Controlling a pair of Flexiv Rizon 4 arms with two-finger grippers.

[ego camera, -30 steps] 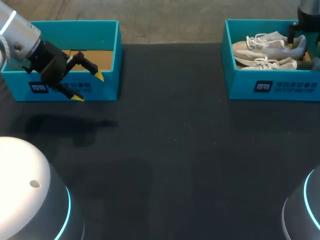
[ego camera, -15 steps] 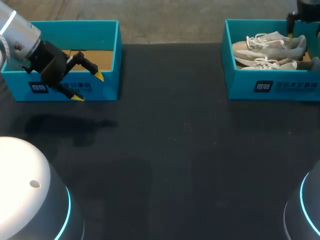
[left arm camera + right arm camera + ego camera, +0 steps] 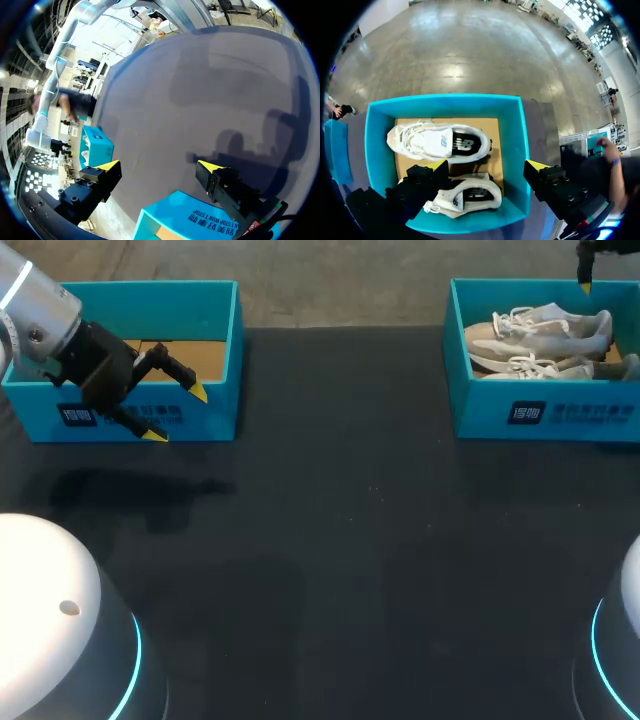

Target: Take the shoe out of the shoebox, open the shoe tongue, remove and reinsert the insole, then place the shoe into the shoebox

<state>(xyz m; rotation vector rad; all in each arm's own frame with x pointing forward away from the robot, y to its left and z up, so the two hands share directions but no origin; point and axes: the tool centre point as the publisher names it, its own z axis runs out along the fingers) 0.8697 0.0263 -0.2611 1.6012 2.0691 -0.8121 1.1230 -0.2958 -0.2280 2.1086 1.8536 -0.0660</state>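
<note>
Two pale grey-and-white sneakers lie side by side in the teal shoebox (image 3: 470, 390) at the table's far right: one shoe (image 3: 545, 325) toward the back, the other shoe (image 3: 535, 366) toward the front. In the right wrist view my right gripper (image 3: 487, 165) hangs open high above the shoebox (image 3: 517, 145), holding nothing, with the shoes (image 3: 435, 142) below it. In the head view only one of its fingertips (image 3: 585, 286) shows, over the box's back wall. My left gripper (image 3: 177, 413) stands open and holds nothing, in front of a second teal box (image 3: 150, 305).
The second teal box at the far left shows only its brown cardboard floor (image 3: 205, 358). The left wrist view looks across the dark table (image 3: 210, 100) with this box's wall (image 3: 185, 220) under the fingers. Both arm bases (image 3: 60, 630) stand at the near corners.
My right gripper has risen away from the shoes toward the box's back edge, so less of it shows in the head view. The left arm has not moved.
</note>
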